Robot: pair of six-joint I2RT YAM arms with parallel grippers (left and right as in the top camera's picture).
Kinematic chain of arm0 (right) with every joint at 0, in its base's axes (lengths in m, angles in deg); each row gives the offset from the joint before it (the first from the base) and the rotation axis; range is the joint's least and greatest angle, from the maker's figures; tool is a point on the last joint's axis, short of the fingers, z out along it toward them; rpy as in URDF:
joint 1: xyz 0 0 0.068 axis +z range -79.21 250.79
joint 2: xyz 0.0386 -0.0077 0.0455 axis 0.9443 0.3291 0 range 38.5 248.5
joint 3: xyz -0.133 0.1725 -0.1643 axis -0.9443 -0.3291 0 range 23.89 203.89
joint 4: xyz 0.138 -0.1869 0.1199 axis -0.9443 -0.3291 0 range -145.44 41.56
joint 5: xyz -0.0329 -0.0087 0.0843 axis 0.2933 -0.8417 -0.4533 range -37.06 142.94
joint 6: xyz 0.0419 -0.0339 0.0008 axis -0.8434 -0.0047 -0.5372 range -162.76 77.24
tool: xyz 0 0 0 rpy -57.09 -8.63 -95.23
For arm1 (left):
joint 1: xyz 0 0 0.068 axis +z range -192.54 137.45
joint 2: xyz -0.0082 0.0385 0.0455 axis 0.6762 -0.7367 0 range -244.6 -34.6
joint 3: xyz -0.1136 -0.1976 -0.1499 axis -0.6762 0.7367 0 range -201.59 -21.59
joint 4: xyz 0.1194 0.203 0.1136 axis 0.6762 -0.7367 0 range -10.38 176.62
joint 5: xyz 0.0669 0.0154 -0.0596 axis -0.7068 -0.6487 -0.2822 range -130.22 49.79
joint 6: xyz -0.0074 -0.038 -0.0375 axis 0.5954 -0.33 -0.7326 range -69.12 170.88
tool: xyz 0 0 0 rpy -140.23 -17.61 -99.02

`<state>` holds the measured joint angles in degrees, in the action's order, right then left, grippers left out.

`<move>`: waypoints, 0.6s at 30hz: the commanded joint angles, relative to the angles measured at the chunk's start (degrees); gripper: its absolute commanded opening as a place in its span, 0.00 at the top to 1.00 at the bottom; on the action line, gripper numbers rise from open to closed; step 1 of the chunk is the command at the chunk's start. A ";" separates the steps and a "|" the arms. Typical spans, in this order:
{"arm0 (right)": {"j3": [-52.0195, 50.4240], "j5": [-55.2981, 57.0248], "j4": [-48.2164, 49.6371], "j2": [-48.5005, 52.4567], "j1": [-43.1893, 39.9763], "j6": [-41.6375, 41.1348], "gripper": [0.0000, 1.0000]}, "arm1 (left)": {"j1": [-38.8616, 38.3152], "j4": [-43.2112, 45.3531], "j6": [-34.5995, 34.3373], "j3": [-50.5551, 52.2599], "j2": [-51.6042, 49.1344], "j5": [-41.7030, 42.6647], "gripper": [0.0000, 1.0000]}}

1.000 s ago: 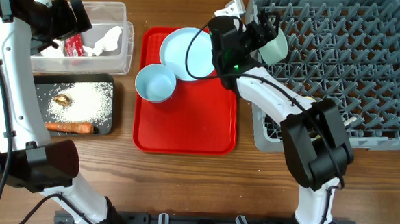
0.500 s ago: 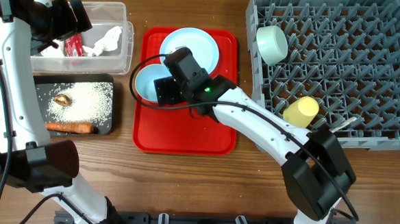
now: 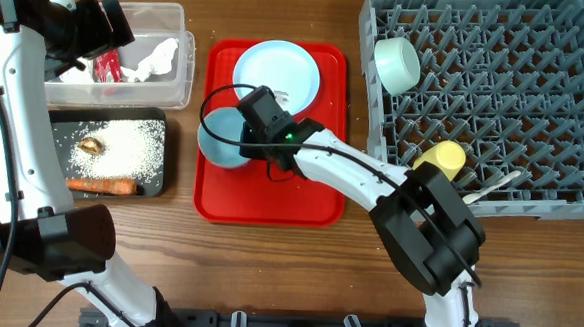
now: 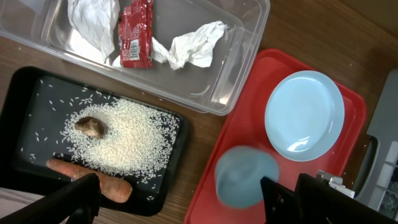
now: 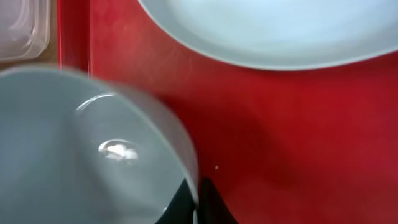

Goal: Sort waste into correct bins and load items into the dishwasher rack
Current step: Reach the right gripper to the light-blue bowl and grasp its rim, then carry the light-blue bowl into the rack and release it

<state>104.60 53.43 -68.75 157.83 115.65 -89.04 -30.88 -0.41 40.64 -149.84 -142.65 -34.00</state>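
Note:
My right gripper is shut on the right rim of a pale teal bowl on the red tray; in the right wrist view its fingertips pinch the bowl wall. The bowl looks blurred in the left wrist view. A pale blue plate lies behind it. The grey dishwasher rack holds another bowl and a yellow cup. My left gripper hangs open over the clear tub, which holds tissues and a red wrapper. The black tray carries rice, a brown scrap and a carrot.
The red tray sits between the bins and the rack. A pale utensil lies at the rack's front edge. My right arm stretches from the table's front across the tray. Bare wood shows in front of the bins and the tray.
My right gripper left the rack, where a bowl now stands, swung left to the red tray and shut on the bowl's rim. The left arm has not moved.

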 commanded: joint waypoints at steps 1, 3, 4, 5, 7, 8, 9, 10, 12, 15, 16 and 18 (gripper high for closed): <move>-0.35 0.55 -2.08 0.63 -0.57 -0.20 0.96 | 0.24 0.00 -0.72 -0.35 -0.02 -0.33 0.00; -0.35 -0.15 -5.77 -1.77 -1.95 2.58 0.96 | 0.24 0.00 -0.72 -0.35 -0.02 -0.33 0.00; -0.28 -0.48 -8.83 -4.76 -2.93 6.49 0.96 | 0.24 0.02 -0.72 -0.35 -0.02 -0.33 0.00; -0.17 0.22 -11.21 -7.87 -3.89 9.11 0.96 | 0.24 0.02 -0.72 -0.35 -0.02 -0.33 0.00; 0.46 6.58 -16.70 -17.73 -6.95 15.65 0.96 | 0.24 0.00 -0.72 -0.35 -0.02 -0.33 0.00; 0.55 11.96 -18.75 -21.66 -7.96 17.64 0.96 | 0.24 0.00 -0.72 -0.35 -0.02 -0.33 0.00; 0.61 22.08 -21.97 -27.17 -9.38 20.79 0.96 | 0.24 0.00 -0.72 -0.35 -0.02 -0.33 0.00; 0.61 29.75 -24.33 -29.86 -10.12 22.58 0.96 | 0.24 0.02 -0.74 -0.35 -0.02 -0.33 0.00; 0.59 48.96 -30.03 -32.79 -11.13 25.81 0.96 | 0.24 0.00 -0.72 -0.35 -0.02 -0.33 0.00; -0.09 65.44 -34.56 -31.47 -13.66 32.74 0.96 | 0.24 0.00 -0.72 -0.35 -0.02 -0.33 0.00; -0.59 65.75 -34.58 -30.27 -15.15 37.64 0.96 | 0.24 0.02 -0.72 -0.35 -0.02 -0.33 0.00; -0.59 66.20 -34.40 -27.71 -17.49 41.53 0.96 | 0.24 0.00 -0.72 -0.35 -0.02 -0.33 0.00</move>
<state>104.60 112.64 -103.33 127.07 100.57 -55.79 -30.88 -0.38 40.64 -149.84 -142.65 -34.00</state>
